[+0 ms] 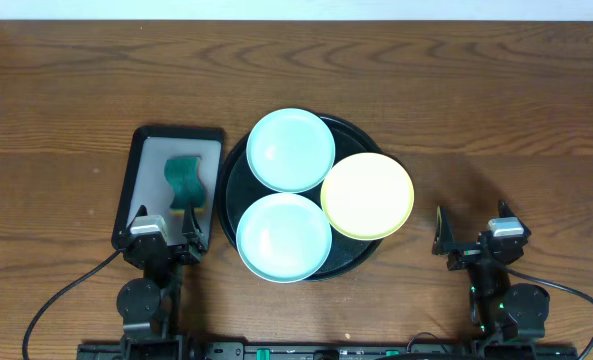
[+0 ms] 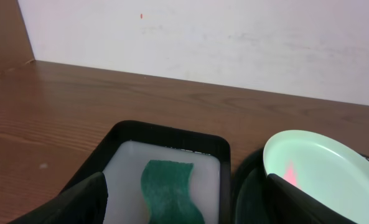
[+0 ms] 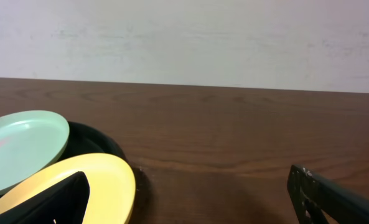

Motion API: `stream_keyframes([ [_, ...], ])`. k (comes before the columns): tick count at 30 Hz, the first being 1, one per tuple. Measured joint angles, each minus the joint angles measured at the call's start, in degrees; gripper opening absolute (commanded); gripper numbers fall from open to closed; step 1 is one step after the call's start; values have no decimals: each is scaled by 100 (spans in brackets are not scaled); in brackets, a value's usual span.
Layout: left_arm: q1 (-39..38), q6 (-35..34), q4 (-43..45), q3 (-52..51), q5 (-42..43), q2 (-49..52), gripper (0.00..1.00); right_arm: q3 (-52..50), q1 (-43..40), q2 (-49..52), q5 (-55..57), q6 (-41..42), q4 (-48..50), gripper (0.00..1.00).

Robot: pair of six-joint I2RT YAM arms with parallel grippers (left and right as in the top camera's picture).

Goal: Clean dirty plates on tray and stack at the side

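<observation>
Three plates lie on the round black tray [image 1: 232, 178] in the overhead view: a mint-green one [image 1: 291, 150] at the back, another mint-green one [image 1: 284, 237] at the front and a pale yellow one [image 1: 368, 195] overhanging the right rim. My left gripper [image 1: 164, 222] rests open near the table's front, left of the tray. My right gripper [image 1: 471, 238] rests open to the tray's right. The left wrist view shows a reddish smear on a mint plate [image 2: 324, 165], with my open left gripper [image 2: 184, 208] holding nothing. The right wrist view shows the yellow plate [image 3: 103, 177], a mint plate [image 3: 22, 143] and my empty right gripper [image 3: 190, 205].
A smaller rectangular black tray [image 1: 208, 135] with a whitish inside sits left of the round tray and holds a green sponge [image 1: 184, 182], also seen from the left wrist as the sponge [image 2: 168, 186]. Bare wooden table [image 1: 496, 120] lies to the right. A white wall bounds the far edge.
</observation>
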Motion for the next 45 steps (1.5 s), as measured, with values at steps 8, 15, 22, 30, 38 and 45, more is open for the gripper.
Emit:
stream_keyframes([
  [8,0,0,0,0,0,0,80,0,0,0,2,0,0,99],
  [15,0,0,0,0,0,0,80,0,0,0,2,0,0,99],
  [22,0,0,0,0,0,0,80,0,0,0,0,0,0,99],
  [30,0,0,0,0,0,0,80,0,0,0,2,0,0,99],
  [38,0,0,0,0,0,0,80,0,0,0,-9,2,4,99],
  [45,0,0,2,0,0,0,80,0,0,0,-409,168,68,99],
])
